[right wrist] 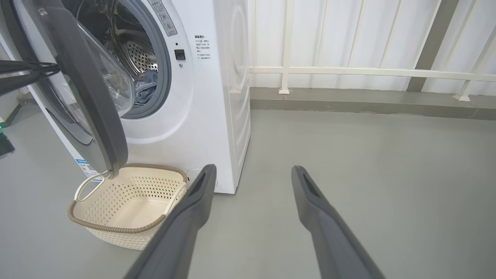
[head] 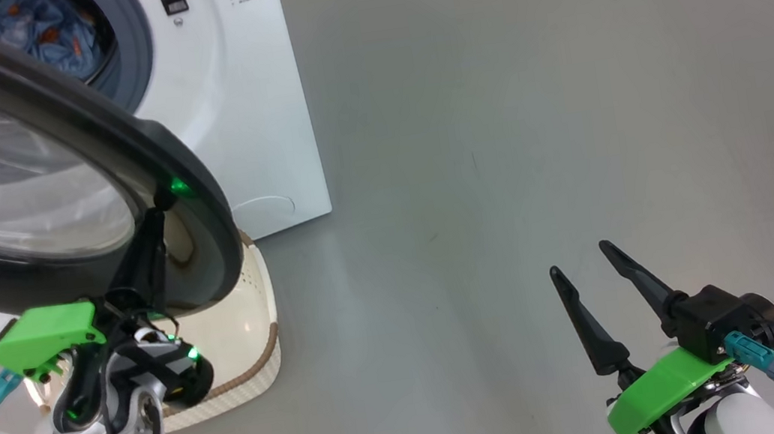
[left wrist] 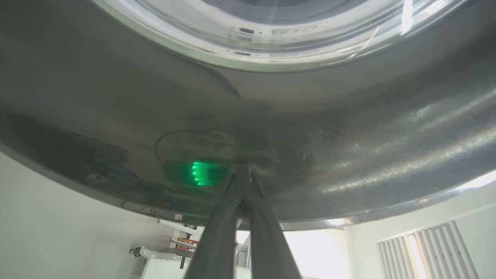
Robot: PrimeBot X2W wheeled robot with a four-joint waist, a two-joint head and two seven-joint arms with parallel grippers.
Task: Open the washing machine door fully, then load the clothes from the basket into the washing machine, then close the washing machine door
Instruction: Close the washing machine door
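Print [right wrist: 201, 45] on the washing machine [right wrist: 217, 124] is illegible.

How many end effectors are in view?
2: the left end effector, shut, tips against the door rim; right end effector, open, above the floor, lower right in head view.

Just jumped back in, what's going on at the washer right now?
The left hand, fingers shut together, has its tips against the black rim of the door, which stands partly open above the basket. The basket looks empty and blue clothes lie inside the washer, so loading seems done and only closing remains. The right hand hangs open over the floor, holding nothing.
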